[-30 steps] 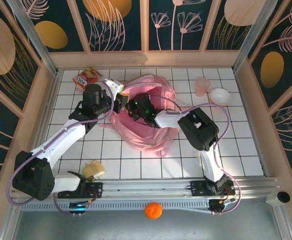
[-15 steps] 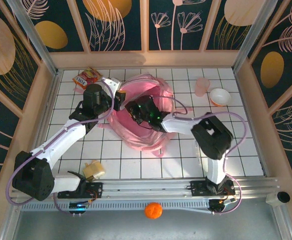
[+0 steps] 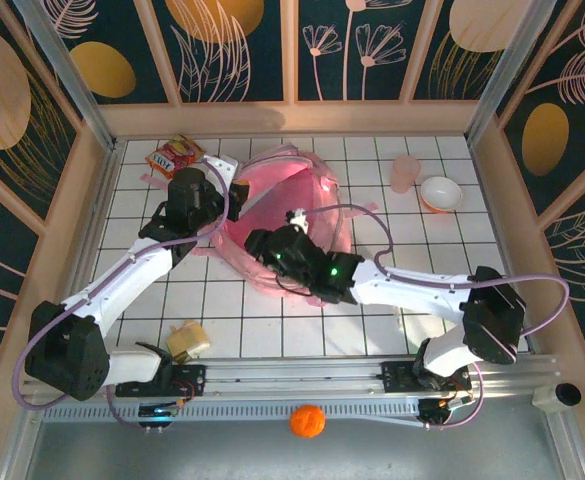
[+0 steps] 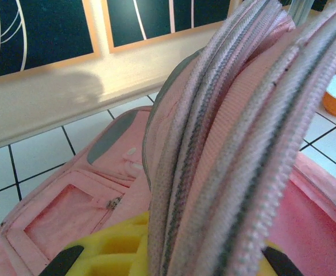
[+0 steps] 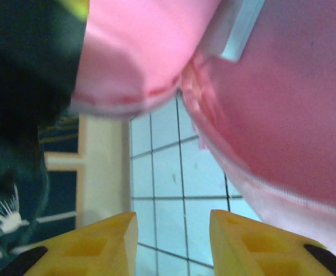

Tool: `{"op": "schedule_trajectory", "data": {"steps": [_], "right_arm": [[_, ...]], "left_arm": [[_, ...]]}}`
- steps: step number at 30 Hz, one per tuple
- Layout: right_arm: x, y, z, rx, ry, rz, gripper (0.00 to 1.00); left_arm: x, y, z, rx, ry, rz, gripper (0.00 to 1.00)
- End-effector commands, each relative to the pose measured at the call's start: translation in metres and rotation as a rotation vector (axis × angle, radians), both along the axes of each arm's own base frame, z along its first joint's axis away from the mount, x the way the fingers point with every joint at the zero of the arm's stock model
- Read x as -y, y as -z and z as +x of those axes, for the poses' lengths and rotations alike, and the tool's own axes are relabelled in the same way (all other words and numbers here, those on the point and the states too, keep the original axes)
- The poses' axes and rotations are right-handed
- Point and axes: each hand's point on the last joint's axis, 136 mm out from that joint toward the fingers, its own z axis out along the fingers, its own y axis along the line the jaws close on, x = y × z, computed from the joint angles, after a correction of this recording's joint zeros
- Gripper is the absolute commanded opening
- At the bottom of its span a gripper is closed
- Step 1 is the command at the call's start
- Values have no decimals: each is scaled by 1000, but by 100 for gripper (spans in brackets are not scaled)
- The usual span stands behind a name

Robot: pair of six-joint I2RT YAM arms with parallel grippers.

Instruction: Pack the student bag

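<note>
Now, the student bag [image 3: 307,190] lies in the upper middle of the overhead frame on the white tiled table [image 3: 492,270], with its mouth gaping upward. The left gripper [image 3: 234,192] is clamped on the zipped rim at the bag's upper-left edge. In the left wrist view the folded pink fabric and zip tape run straight up between its yellow fingers [image 4: 107,253]. The right gripper [image 3: 262,243] sits at the bag's lower-left side. From its own camera the fingers [image 5: 107,236] stand apart with only tile between them, and pink fabric sits just above and to the right.

The step in hand looks like holding the mouth open so that something can go in. To do it well, the left arm should hold the rim lifted and taut without dragging the bag across the tiles, while the empty right claw goes for an item. Whether the bag already holds anything I cannot tell, since the arm shadows the interior.

Further out:
- A snack packet [image 3: 172,157] lies at upper left, just behind the left wrist.
- A pink cup [image 3: 405,172] and a white bowl [image 3: 440,193] stand at upper right.
- A pale yellowish item [image 3: 188,340] sits at lower left, near the left arm's base.
- An orange ball [image 3: 307,421] rests at the bottom, off the tiles.

The right forearm lies across the bag's lower edge, so any swing could snag the loose fabric. The left arm stands between the right claw and the packet.
</note>
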Motion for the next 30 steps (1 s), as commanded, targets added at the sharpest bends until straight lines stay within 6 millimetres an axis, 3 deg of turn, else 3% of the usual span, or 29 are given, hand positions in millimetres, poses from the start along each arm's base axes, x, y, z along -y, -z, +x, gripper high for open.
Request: {"op": "schedule_trajectory", "data": {"steps": [1,7,13,22,25,30], "right_arm": [[7,4,-19,134,-49,-162,41],[-7,7,-55,278,-181,-332,50],[-1,-17,-88,464,-161,-385,55],[28,-14,-98,534,-97,-276,61],[26,-13,-103,581,-130,-300,62],[25,-21,-112,697,-146,-286,73]], "left_arm": [[7,-67,4,151,19,-129,0],[15,-64,-2,120,68,-151,0],[17,-59,-3,86,76,-166,0],[11,-49,-10,77,53,-199,0],[8,-46,-11,84,38,-193,0],[5,-40,-12,100,31,-168,0]]}}
